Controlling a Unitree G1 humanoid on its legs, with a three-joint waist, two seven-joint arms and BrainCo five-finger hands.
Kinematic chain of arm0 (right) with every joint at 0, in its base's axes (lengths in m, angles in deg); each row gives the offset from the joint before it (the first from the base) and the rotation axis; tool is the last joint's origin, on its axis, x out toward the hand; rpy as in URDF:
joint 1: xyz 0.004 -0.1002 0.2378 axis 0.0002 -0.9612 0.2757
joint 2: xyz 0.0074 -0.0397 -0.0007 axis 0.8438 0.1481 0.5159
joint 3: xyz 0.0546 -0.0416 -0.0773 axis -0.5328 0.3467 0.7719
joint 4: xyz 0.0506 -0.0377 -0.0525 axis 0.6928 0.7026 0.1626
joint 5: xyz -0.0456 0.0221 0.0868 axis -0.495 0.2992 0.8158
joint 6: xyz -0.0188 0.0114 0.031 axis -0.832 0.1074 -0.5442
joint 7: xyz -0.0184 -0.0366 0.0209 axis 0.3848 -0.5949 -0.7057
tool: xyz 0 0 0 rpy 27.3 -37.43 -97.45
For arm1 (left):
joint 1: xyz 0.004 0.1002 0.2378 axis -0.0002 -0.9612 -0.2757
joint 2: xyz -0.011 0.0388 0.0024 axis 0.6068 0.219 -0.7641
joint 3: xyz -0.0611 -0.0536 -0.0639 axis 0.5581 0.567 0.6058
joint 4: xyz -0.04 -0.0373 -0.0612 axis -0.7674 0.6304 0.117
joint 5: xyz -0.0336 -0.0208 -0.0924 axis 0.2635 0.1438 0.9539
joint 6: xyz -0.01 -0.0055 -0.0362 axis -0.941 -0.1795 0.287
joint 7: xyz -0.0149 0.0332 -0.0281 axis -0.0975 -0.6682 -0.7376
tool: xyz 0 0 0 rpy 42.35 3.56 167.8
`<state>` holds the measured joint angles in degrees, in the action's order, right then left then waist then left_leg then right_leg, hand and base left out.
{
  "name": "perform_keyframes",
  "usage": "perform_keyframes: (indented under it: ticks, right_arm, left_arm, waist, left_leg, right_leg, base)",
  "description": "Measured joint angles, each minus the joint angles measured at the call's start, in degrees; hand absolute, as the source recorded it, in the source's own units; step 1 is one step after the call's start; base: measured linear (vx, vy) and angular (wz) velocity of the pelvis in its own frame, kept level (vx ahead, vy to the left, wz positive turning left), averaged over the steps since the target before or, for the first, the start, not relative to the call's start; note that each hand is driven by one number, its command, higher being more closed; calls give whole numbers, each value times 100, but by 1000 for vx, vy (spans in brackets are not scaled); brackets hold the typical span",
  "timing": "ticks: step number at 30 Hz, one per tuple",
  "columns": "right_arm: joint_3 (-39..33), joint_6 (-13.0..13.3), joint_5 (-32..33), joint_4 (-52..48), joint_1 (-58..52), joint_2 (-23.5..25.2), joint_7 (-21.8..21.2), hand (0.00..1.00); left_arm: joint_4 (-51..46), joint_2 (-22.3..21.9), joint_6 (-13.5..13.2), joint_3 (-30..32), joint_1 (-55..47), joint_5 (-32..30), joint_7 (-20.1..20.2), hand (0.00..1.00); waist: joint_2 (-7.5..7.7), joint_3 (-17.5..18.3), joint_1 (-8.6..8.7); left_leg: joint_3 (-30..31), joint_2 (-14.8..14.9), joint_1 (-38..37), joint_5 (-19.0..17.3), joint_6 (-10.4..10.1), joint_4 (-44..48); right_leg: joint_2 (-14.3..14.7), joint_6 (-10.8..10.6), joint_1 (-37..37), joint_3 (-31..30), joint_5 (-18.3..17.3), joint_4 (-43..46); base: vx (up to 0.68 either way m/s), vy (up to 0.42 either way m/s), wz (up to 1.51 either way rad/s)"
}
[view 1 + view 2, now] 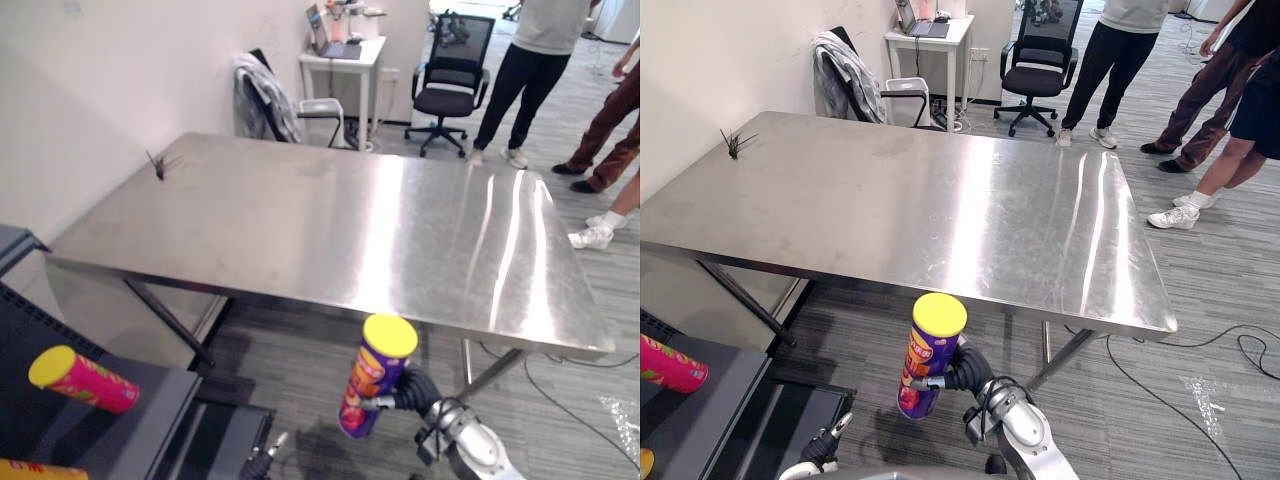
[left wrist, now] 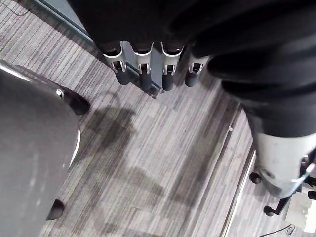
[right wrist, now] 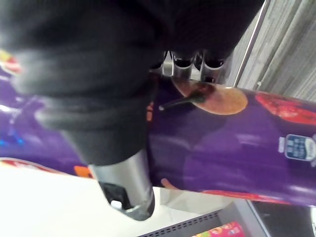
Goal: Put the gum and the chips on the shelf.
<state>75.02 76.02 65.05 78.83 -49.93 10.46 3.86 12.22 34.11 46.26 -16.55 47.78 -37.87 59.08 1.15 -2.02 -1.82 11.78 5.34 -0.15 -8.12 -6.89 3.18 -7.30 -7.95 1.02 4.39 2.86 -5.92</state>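
A purple chips can (image 1: 372, 385) with a yellow lid stands upright in the air, in front of the steel table's near edge and above the carpet. My right hand (image 1: 417, 390) is shut on the can's lower half from the right. In the right wrist view the fingers (image 3: 183, 63) and thumb wrap the purple can (image 3: 232, 148). My left hand (image 1: 826, 446) hangs low at the bottom, and its fingers (image 2: 142, 71) point down at the floor with nothing in them. A red tube (image 1: 84, 379) with a yellow lid stands upright on the dark shelf (image 1: 150, 415) at the lower left.
The steel table (image 1: 330, 220) spans the middle, with a small dark object (image 1: 158, 166) near its far left edge. Behind it are a chair with a jacket (image 1: 270, 100), a white desk (image 1: 342, 55) and an office chair (image 1: 450, 85). People (image 1: 530, 70) stand at the back right.
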Motion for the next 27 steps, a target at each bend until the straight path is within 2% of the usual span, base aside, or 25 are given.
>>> perform_keyframes:
  ticks: [3, 7, 10, 13, 16, 17, 18, 19, 20, 21, 22, 23, 24, 25, 26, 27]
  right_arm:
    - [-78, 6, -247, 5, -24, 4, 18, 100]
    - [-344, 28, -238, 0, -59, 24, 228, 100]
    - [-695, 136, -227, -22, -23, 52, 369, 100]
    - [-885, 151, -228, -39, 54, -1, 487, 100]
    - [-878, 153, -228, -91, 44, -92, 477, 100]
    - [-880, 152, -228, -94, 44, -108, 476, 100]
    - [-876, 151, -228, -94, 36, -143, 468, 100]
    - [-882, 151, -227, -104, 1, -201, 439, 100]
    - [-955, 178, -227, -151, -46, -230, 427, 100]
    - [-1044, 179, -227, -165, -71, -245, 420, 100]
    - [-1250, 180, -227, -183, -154, -248, 431, 100]
    - [-1469, 182, -227, -140, -158, -202, 467, 100]
    - [-1527, 176, -229, -127, -206, -187, 483, 100]
    - [-1689, 205, -223, -184, -302, -67, 477, 100]
    - [-1847, 228, -219, -190, -422, 18, 497, 100]
    - [-1899, 231, -219, -189, -475, 21, 493, 100]
  left_arm:
    - [6, -5, 6, 0, 0, -7, 49, 0]
    - [-6, -2, -1, -19, 6, -180, 57, 0]
    - [-70, -3, -10, -156, 71, -180, 68, 0]
    - [-135, -4, -16, -165, 198, -136, 42, 0]
    - [-260, 11, -26, -163, 265, -105, 0, 0]
    - [-285, 0, -46, -159, 272, -105, -19, 0]
    - [-286, -8, -56, -158, 272, -109, -53, 0]
    - [-276, 12, -58, -135, 260, -101, -76, 0]
    - [-273, 12, -51, -80, 300, -94, -96, 0]
    - [-280, 12, -48, -81, 306, -93, -100, 0]
    - [-327, 1, -46, -115, 262, -98, -109, 0]
    - [-393, 23, -41, -251, 242, -127, -156, 0]
    - [-425, 41, -47, -296, 217, -129, -161, 0]
    - [-509, 86, -41, -254, 280, -187, -180, 0]
    - [-450, 134, 9, -338, 252, -240, -207, 0]
    - [-434, 132, 11, -377, 235, -257, -202, 0]
  waist:
    - [-22, 19, -1]
    - [-36, 23, 1]
    - [-87, -152, 12]
    - [-55, -465, 15]
    - [-86, -661, 9]
    - [-122, -702, -1]
    - [-178, -728, -3]
    - [-169, -727, 11]
    - [-38, -783, 18]
    - [-56, -774, 21]
    - [-124, -732, 44]
    - [-166, -723, 201]
    - [-66, -725, 308]
    - [1, -721, 333]
    - [-5, -716, 402]
    - [1, -728, 482]
  left_leg:
    - [6, 4, 0, 7, 5, -2]
    - [12, -18, 26, 7, 5, 13]
    - [160, -86, 350, 3, -2, 330]
    - [492, -234, 702, 39, -71, 503]
    - [944, -312, 1078, 208, -243, 408]
    - [891, -243, 1140, 199, -201, 312]
    - [614, -60, 1182, 187, -126, 77]
    - [72, 200, 1053, 16, 148, -378]
    - [-537, 247, 1132, 209, 221, -316]
    - [-854, 229, 1220, 406, 343, -41]
    - [-1575, 257, 1356, 746, 652, 611]
    - [-1919, 167, 1498, 1346, 487, 434]
    - [-1971, 66, 1434, 1824, 592, -26]
    - [-2724, 150, 1510, 1513, 603, 443]
    - [-3451, 328, 1398, 1068, 522, 977]
    - [-3659, 373, 1286, 960, 435, 986]
  right_leg:
    - [3, 5, -41, 10, 2, 0]
    - [-13, 18, -76, 11, -31, 37]
    - [-85, 30, -693, 37, -523, 1087]
    - [-361, 89, -1363, 281, -1184, 2442]
    - [-596, 214, -1710, 795, -1579, 3042]
    - [-598, 232, -1741, 891, -1625, 3105]
    - [-589, 266, -1743, 1095, -1676, 3158]
    - [-649, 374, -1735, 1303, -1695, 3161]
    - [-868, 464, -1784, 1480, -1771, 3280]
    - [-980, 491, -1815, 1589, -1827, 3389]
    - [-1102, 529, -1884, 1801, -1973, 3665]
    - [-1252, 563, -1886, 2041, -2138, 3860]
    - [-1358, 567, -1883, 2209, -2141, 3789]
    - [-1614, 532, -1813, 2618, -2012, 3678]
    - [-1694, 526, -1678, 2969, -2007, 3678]
    - [-1721, 529, -1599, 3154, -2009, 3664]
  base:
    - [90, 21, 3]
    - [33, 16, 0]
    - [-51, -7, 20]
    - [-117, -69, 60]
    - [-136, -124, 93]
    - [-123, -116, 89]
    - [-108, -186, 92]
    - [-80, -192, 115]
    - [-58, -202, 101]
    - [-28, -154, 98]
    - [-27, -203, 135]
    - [-35, -163, 145]
    - [-51, -82, 163]
    - [-37, -54, 148]
    - [-27, -66, 146]
    - [-28, -76, 131]
